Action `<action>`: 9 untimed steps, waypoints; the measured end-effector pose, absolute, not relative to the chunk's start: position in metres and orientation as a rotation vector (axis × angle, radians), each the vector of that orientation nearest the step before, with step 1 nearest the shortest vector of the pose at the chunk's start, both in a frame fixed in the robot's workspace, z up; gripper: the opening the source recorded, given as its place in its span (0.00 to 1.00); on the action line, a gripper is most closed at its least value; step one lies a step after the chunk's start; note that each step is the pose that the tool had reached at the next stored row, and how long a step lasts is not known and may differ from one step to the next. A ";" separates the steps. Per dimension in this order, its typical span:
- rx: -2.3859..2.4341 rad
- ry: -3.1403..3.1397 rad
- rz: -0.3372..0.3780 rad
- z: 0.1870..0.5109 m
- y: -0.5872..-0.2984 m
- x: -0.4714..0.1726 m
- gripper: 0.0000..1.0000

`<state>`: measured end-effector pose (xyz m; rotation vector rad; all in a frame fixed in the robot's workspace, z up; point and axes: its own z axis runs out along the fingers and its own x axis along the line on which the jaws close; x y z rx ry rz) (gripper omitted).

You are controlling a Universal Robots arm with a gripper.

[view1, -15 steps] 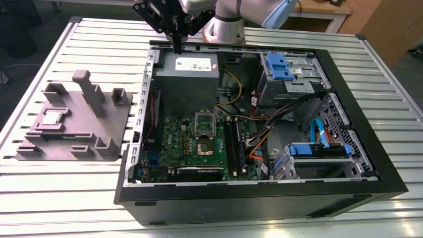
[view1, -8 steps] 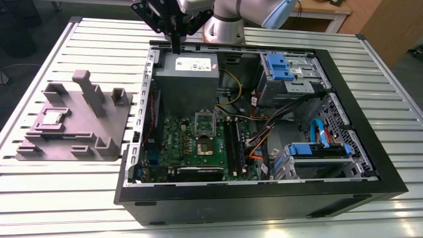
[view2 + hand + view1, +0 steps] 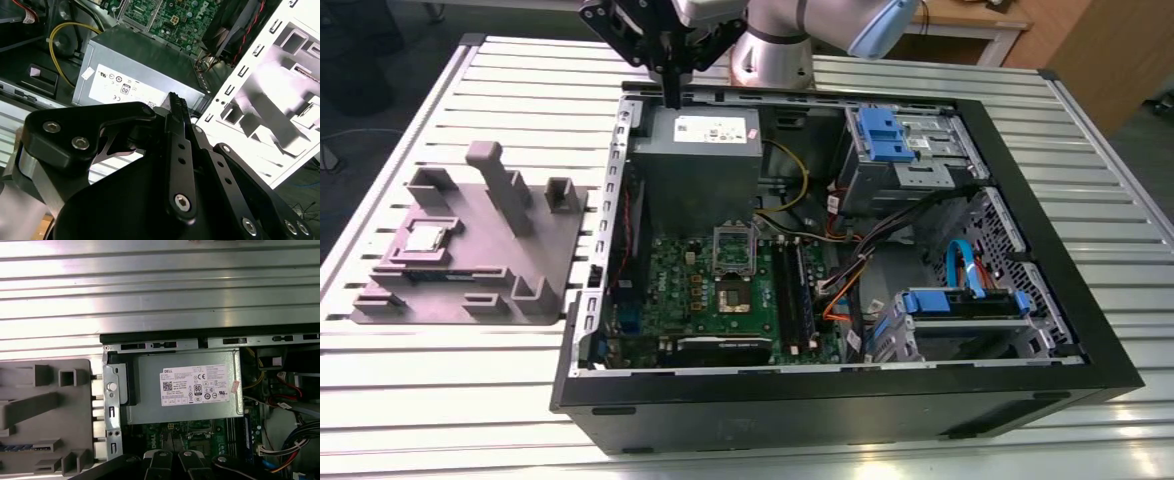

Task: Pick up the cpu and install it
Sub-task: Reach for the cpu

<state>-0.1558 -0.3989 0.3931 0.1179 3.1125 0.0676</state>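
Observation:
The cpu [image 3: 427, 238], a small silver square with a pale rim, lies flat in a recess of the grey fixture [image 3: 480, 270] at the exterior view's left, outside the computer case. My gripper [image 3: 671, 97] hangs over the case's back wall, just above the rear edge of the grey power-supply box [image 3: 698, 150], far from the cpu. Its black fingers [image 3: 175, 107] are pressed together with nothing between them. On the green motherboard [image 3: 707, 300] the socket [image 3: 735, 293] lies uncovered, with its silver bracket [image 3: 734, 248] standing upright behind it.
The black case [image 3: 854, 400] lies open on a slatted metal table [image 3: 454, 400]. Drive cages with blue latches [image 3: 881, 135] and bundled cables [image 3: 854, 270] occupy its right half. The fixture has one tall post [image 3: 494, 180]. Both wrist views show the power supply [image 3: 185, 390] below me.

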 end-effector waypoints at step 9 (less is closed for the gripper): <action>0.118 3.112 0.068 0.393 -0.399 -0.159 0.11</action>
